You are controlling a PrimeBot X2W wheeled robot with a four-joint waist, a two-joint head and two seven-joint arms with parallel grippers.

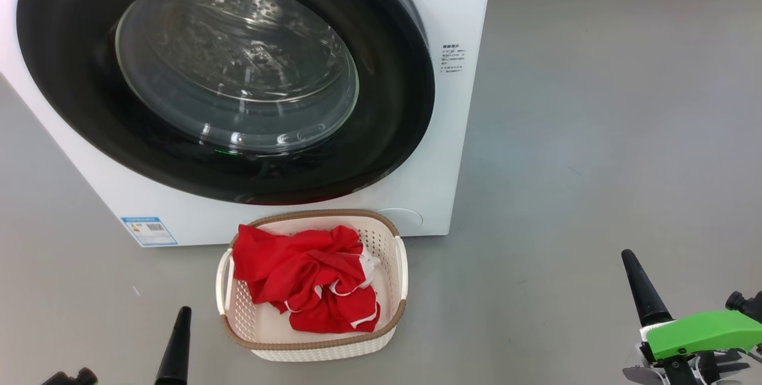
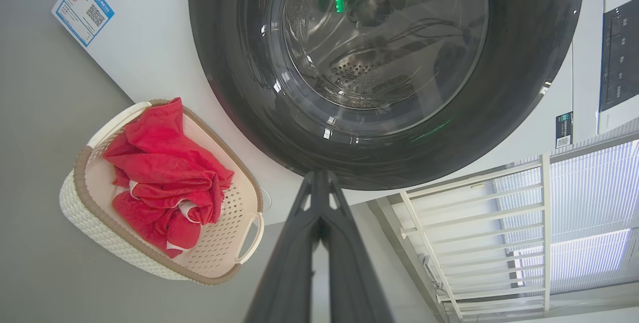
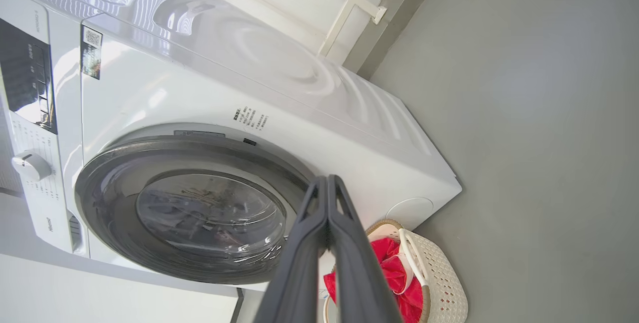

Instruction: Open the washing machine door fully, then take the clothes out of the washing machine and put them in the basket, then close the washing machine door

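Left pincer (image 1: 183,313) at the near left, its two dark fingers pressed together, holding nothing, near the basket but not touching it; behind it, at the far left, the white washing machine (image 1: 464,10) stands on the grey floor (image 1: 595,135), its round black-rimmed door (image 1: 77,105) closed flat over the drum; just in front, near centre, the cream basket (image 1: 402,266) holds the crumpled red clothes (image 1: 303,281) with white trim; right pincer (image 1: 628,255) at the near right, clenched and empty, well apart from the basket.
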